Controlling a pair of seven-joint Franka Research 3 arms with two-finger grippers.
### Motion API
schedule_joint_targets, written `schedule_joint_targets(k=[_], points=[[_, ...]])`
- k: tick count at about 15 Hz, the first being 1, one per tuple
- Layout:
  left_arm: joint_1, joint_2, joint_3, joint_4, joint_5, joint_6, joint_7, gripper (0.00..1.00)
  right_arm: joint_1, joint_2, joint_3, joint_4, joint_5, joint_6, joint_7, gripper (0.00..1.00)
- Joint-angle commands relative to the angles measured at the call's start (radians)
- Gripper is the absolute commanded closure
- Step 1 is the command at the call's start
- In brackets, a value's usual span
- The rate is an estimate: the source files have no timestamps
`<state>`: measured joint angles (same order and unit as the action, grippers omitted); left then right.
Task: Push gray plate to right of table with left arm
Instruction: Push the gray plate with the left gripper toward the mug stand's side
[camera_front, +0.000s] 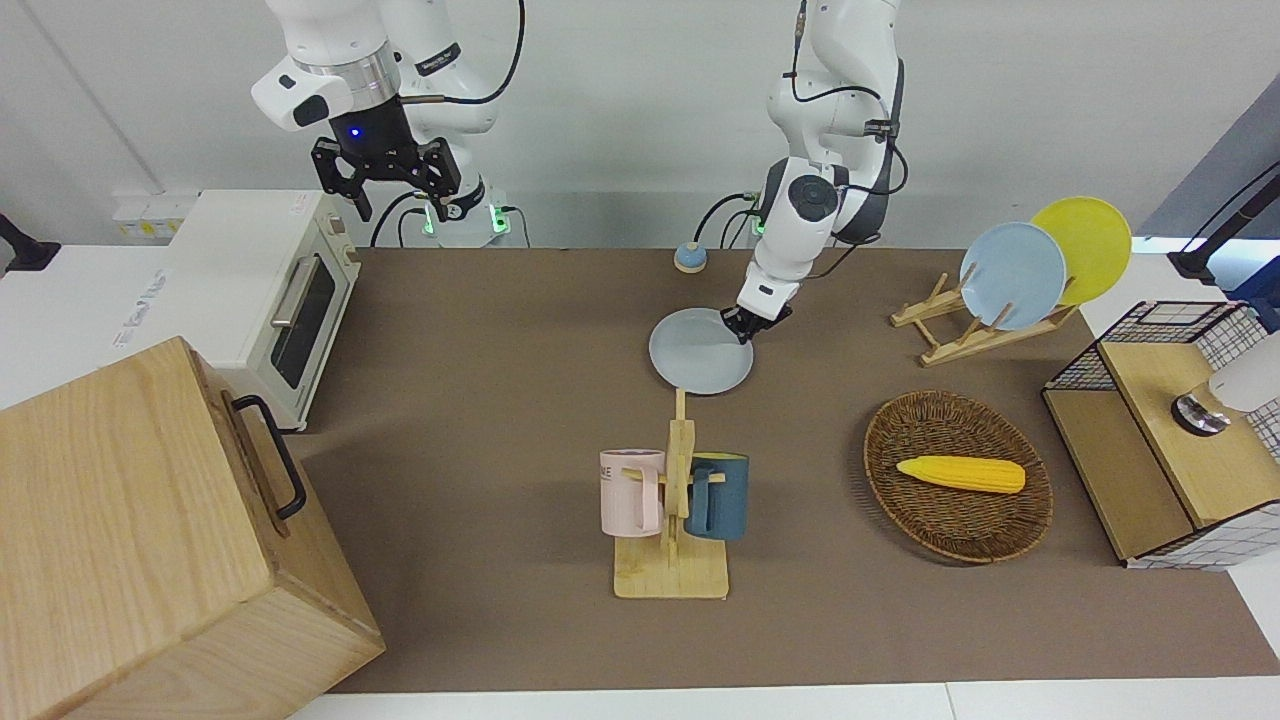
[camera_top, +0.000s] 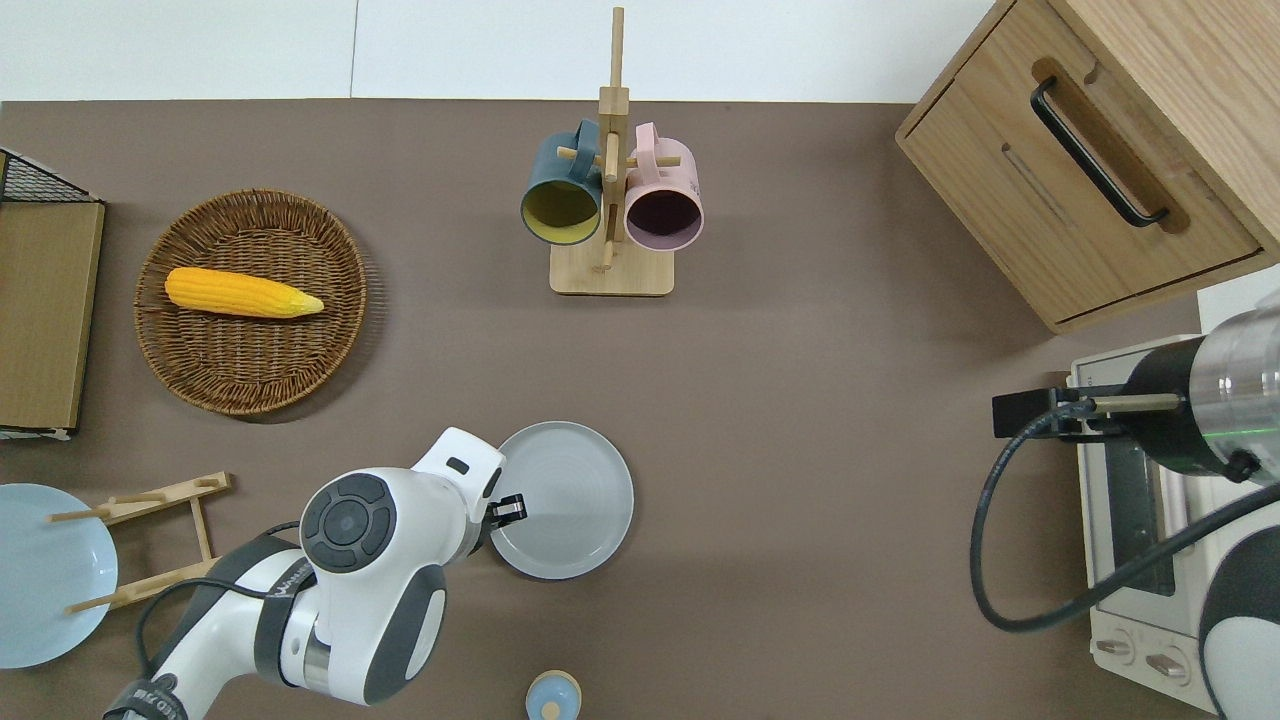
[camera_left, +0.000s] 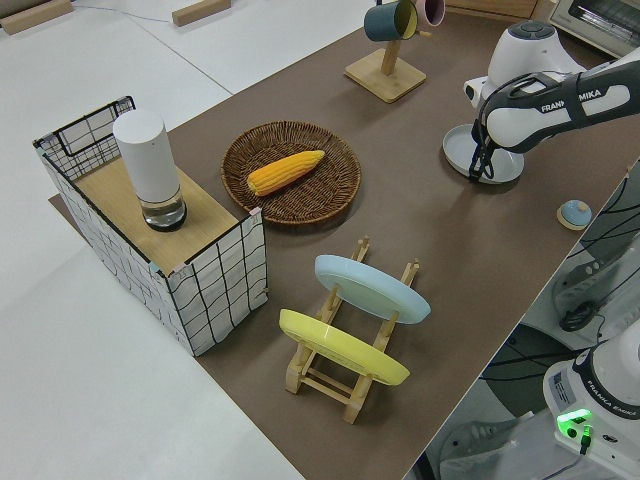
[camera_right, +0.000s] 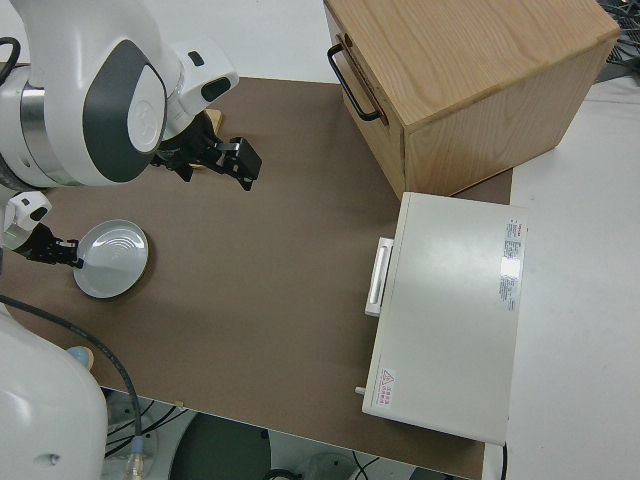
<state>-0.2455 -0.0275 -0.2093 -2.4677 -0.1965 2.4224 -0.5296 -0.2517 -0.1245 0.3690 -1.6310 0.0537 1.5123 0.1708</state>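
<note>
The gray plate (camera_right: 111, 259) lies on the brown surface (camera_right: 280, 250), with the left gripper (camera_right: 68, 252) touching its nine o'clock rim. The right gripper (camera_right: 238, 160) hangs near the toaster oven, fingers (camera_right: 246, 166) parted.

A robotics lab is being shown, dressed as a mock kitchen. Two white arms are being mounted at a brown table (camera_front: 480, 380) against plain white walls, with cables trailing. Kitchen props are being laid out: a toaster oven (camera_front: 265, 290), a mug rack (camera_front: 672, 520), a plate rack (camera_front: 975, 325) and a wicker basket (camera_front: 955, 535).
</note>
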Motion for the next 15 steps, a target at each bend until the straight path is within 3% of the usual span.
schedule_joint_targets(k=[1, 15], points=[[-0.075, 0.067, 0.004, 0.012, -0.052, 0.078, -0.072, 1.00, -0.024, -0.027, 0.014, -0.027, 0.021, 0.000, 0.010, 0.005], [-0.208, 0.107, 0.019, 0.072, -0.083, 0.124, -0.216, 1.00, -0.024, -0.027, 0.014, -0.027, 0.021, 0.000, 0.010, 0.005]])
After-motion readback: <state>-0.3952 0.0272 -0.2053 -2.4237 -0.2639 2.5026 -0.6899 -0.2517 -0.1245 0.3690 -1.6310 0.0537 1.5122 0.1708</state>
